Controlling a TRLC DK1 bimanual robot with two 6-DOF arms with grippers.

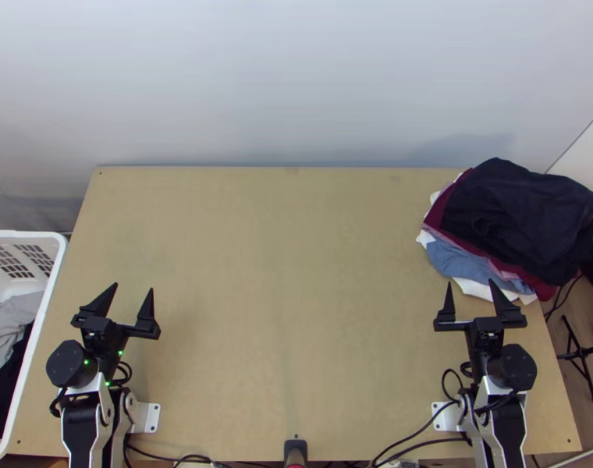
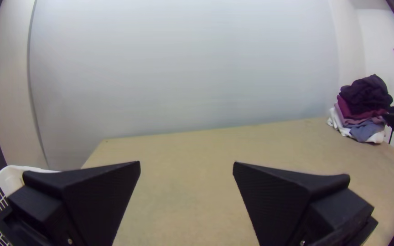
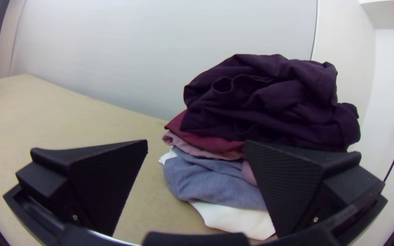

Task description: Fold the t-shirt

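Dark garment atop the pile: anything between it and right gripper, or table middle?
From under the dark garment, edges of maroon cloth, pink cloth, blue cloth and white cloth stick out; nothing else visible stands between it and the right gripper or the middle of the table.

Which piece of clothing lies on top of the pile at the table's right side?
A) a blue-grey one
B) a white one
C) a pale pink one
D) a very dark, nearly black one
D: the very dark, nearly black garment lies bunched over the dark red cloth.
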